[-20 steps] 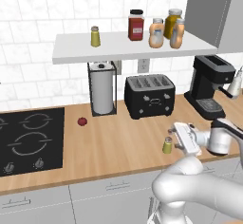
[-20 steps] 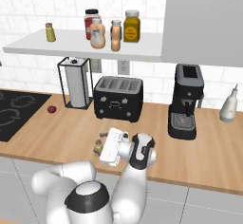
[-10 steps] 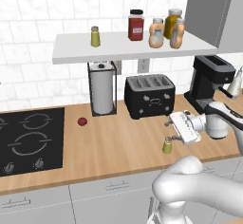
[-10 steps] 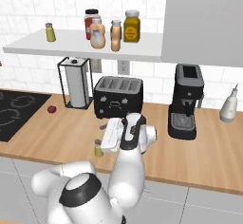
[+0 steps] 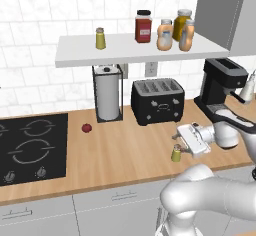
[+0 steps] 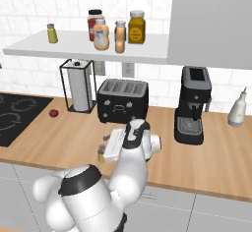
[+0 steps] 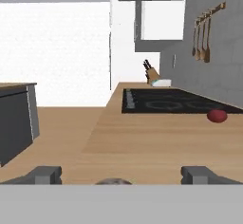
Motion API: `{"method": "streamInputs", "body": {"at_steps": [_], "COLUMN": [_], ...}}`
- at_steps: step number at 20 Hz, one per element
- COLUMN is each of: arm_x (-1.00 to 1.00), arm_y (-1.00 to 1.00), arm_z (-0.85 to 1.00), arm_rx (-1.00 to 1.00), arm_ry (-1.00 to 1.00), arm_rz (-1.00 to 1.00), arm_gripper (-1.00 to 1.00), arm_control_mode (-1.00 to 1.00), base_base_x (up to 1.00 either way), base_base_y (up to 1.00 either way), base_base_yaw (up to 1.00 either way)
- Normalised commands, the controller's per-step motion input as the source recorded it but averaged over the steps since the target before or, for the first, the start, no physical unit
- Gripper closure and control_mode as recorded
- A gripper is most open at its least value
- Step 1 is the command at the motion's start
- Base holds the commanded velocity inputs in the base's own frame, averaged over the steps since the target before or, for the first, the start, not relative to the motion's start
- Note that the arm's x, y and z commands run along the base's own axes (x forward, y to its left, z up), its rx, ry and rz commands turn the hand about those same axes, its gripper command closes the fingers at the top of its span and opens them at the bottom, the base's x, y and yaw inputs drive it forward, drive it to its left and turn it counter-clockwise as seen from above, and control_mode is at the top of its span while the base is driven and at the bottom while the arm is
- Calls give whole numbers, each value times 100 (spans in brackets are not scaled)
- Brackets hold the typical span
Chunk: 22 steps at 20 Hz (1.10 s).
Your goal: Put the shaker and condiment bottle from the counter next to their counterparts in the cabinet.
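1. Since a second ago the arm has kept its hand by the shaker near the counter's front edge and turned it at the wrist; the shaker has stayed where it stood.
2. Now the gripper [image 5: 182, 144] hangs just above the counter [image 5: 120, 155], pointing left along it, fingers spread as wide as they go and holding nothing.
3. The shaker [image 5: 176, 153], yellow-green with a grey cap, stands upright on the counter near the front edge, right at the finger tips; from the right base camera it peeks out at the left of the white hand [image 6: 101, 153].
4. In the hand camera the two dark fingertips [image 7: 43, 174] stand far apart, and the shaker's grey cap [image 7: 114, 182] just shows low between them; I cannot tell whether either tip touches it.
5. The condiment bottle [image 5: 187, 36], slim and peach-orange, stands on the cabinet shelf [image 5: 125, 52] near its right end, just beside the fatter peach bottle [image 5: 164, 35], with a yellow jar [image 5: 182, 24] behind and a red jar [image 5: 143, 26] to the left.
6. The twin shaker [image 5: 100, 38] stands alone toward the shelf's left end.
7. On the counter's back edge stand a paper towel holder [image 5: 108, 94], a black toaster [image 5: 157, 101] and a coffee machine [image 5: 223, 85]; a small red thing [image 5: 87, 128] lies beside the hob [image 5: 30, 147].
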Motion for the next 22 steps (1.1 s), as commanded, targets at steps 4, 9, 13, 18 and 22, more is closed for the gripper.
{"method": "streamInputs", "body": {"at_steps": [4,9,13,18,22], "arm_x": [-15,-2,3,4,0], "arm_y": [0,3,24,9,0], "arm_z": [-41,-35,-18,-11,21], "arm_rx": [0,0,-5,-3,0], "arm_ry": [8,10,9,4,0], "arm_rz": [0,0,1,1,0], "arm_gripper": [-100,-100,100,100,100], "arm_control_mode": [-100,-100,-100,-100,-100], "base_base_x": [0,0,0,0,0], "base_base_y": [0,0,0,0,0], "base_base_yaw": [0,0,0,0,0]}}
